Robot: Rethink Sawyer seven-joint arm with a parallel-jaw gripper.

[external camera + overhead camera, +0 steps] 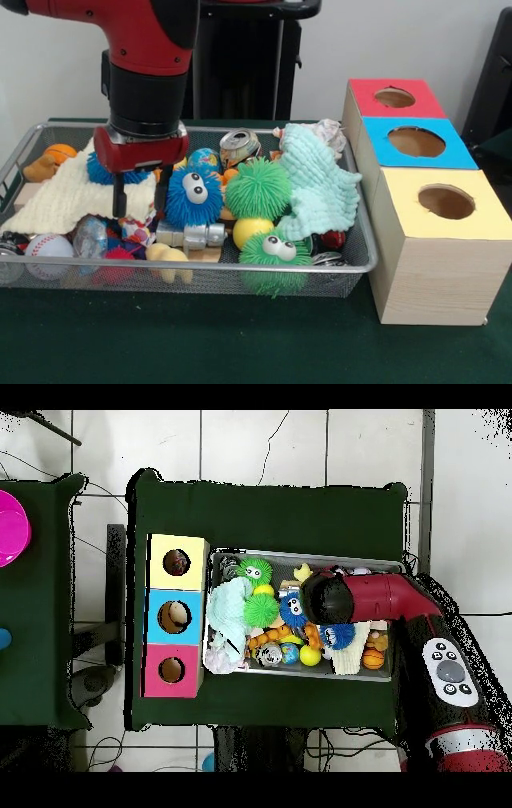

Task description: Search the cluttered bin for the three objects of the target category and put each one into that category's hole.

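**Desk:** What are you looking at, largest first?

**Caption:** You see a dark green table (240, 344) carrying a wire bin (352, 264) crammed with toys. At 3 o'clock of the bin, touching its side, stands a wooden box (432, 280) with three round holes on top: the red hole (394, 98) farthest, the blue hole (416, 142) in the middle, the yellow hole (446, 202) nearest. From 12 o'clock the red and black arm (148, 72) drops into the bin's 9 o'clock half.

**Desk:** And the claw?

**Caption:** Your gripper (142, 198) hangs with its two black fingers (119, 200) spread apart and nothing between them, tips over the cream cloth (56, 200), with the blue fuzzy ball with eyes (194, 196) just at its 3 o'clock.

**Desk:** Where are the things you must sort?

**Caption:** All in the bin; which category is wanted, you cannot tell. At centre sits a green spiky ball (258, 188), a mint cloth (320, 188) draped at its 3 o'clock. A green fuzzy ball with eyes (274, 252) lies at 5 o'clock against the near rim, a yellow ball (250, 230) just behind it. A crushed can (240, 146) rests at 12 o'clock, a baseball (48, 252) at 8 o'clock, an orange ball (60, 152) at 10 o'clock.
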